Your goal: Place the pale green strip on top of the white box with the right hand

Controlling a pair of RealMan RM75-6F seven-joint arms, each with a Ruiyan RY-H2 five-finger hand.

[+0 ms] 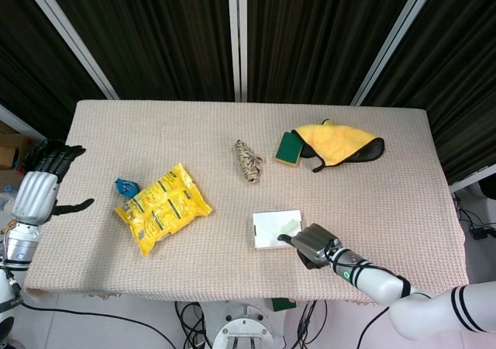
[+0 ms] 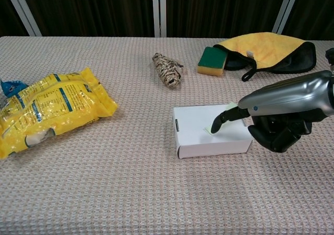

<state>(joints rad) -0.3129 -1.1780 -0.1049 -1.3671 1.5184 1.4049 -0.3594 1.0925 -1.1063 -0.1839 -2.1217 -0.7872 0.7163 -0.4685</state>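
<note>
The bumpy woven beige tablecloth looks rough. The shiny yellow plastic snack bag is crinkly. The white cardboard box looks smooth and matt.

The print on the yellow snack bag is too small to read.

Desk covered in a beige woven cloth. Lying directly on it: yellow snack bag toward the left, a small blue packet touching its far-left corner. Twine bundle near the middle. Green sponge at back right, touching a yellow cloth with dark trim. White box near the front edge.
</note>
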